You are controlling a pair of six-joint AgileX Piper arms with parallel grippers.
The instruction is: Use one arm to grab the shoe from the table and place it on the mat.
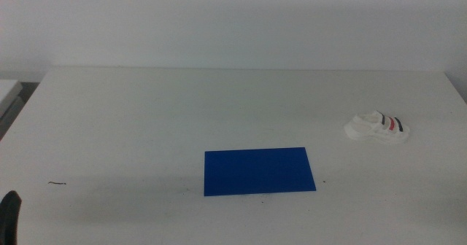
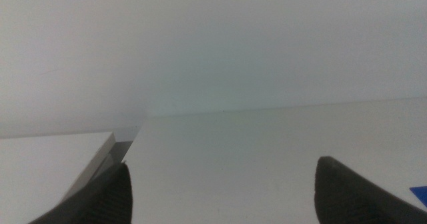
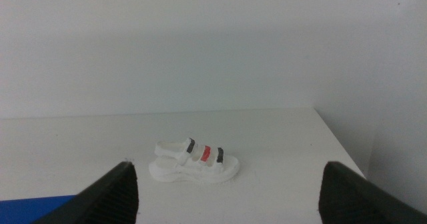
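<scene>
The small white shoe [image 1: 378, 127] with dark and red straps lies on the white table [image 1: 146, 121] at the right side, apart from the mat. It also shows in the right wrist view [image 3: 193, 163], ahead of my right gripper [image 3: 230, 194], whose jaws stand wide apart and empty. The deep-blue mat [image 1: 258, 171] lies flat near the table's front middle; a corner shows in the left wrist view [image 2: 420, 192] and an edge in the right wrist view [image 3: 37, 208]. My left gripper [image 2: 223, 194] is open and empty, waiting at the table's front left [image 1: 10, 214].
A second white surface [image 2: 53, 164] adjoins the table at the left with a dark gap between. A small dark speck [image 1: 57, 183] lies at the front left. A plain white wall stands behind the table.
</scene>
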